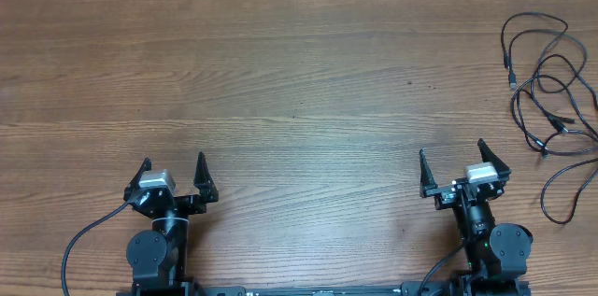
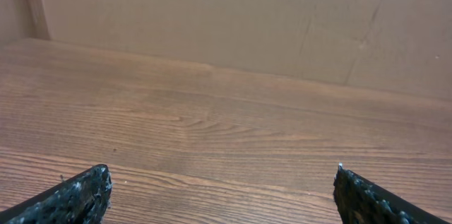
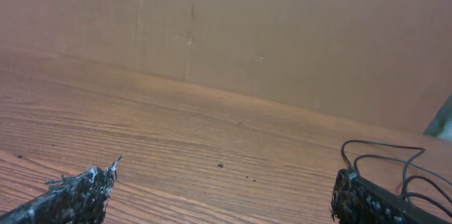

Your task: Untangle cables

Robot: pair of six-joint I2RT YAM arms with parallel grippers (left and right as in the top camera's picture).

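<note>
The cables (image 1: 561, 126) lay in loose loops at the worktop's (image 1: 280, 81) right edge, well apart from both arms. The left end effector (image 1: 174, 159) and right end effector (image 1: 450, 148) stood wide open and empty. The nearer right one would best pinch an outer loop, avoiding the crossings.

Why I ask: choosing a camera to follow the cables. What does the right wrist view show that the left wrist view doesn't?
Right wrist only: cables looping on the table at the far right, beyond the open right gripper. Left wrist only: the open left gripper and a wall corner at far left; no cables. Both: bare wood table, brown wall behind.
</note>
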